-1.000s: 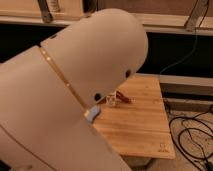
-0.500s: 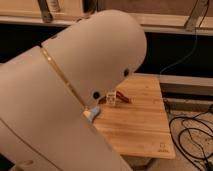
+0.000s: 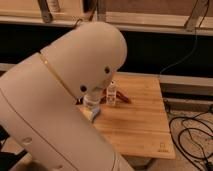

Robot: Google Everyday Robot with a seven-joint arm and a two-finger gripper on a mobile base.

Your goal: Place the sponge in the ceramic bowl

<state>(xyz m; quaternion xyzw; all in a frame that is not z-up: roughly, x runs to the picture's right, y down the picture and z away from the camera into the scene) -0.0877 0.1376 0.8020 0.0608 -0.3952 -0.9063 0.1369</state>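
sponge (image 3: pixel 95 114) was seen beside gripper (image 3: pixel 90 103) under the arm (image 3: pixel 55 95); grip state couldn't be told. carry rt to bowl (image 3: pixel 123 99), prob. the red sliver, was needed.

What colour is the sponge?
Sponge: blue-grey with a pale yellow layer, camera view. Gripper hidden behind the arm.

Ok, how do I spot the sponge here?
Find the big white robot arm covering the left of the wooden table; the gripper is out of view. At the arm's edge the sponge peeks out, a small blue-grey pad. Unlike the upright white bottle nearby, it lies low and is blue.
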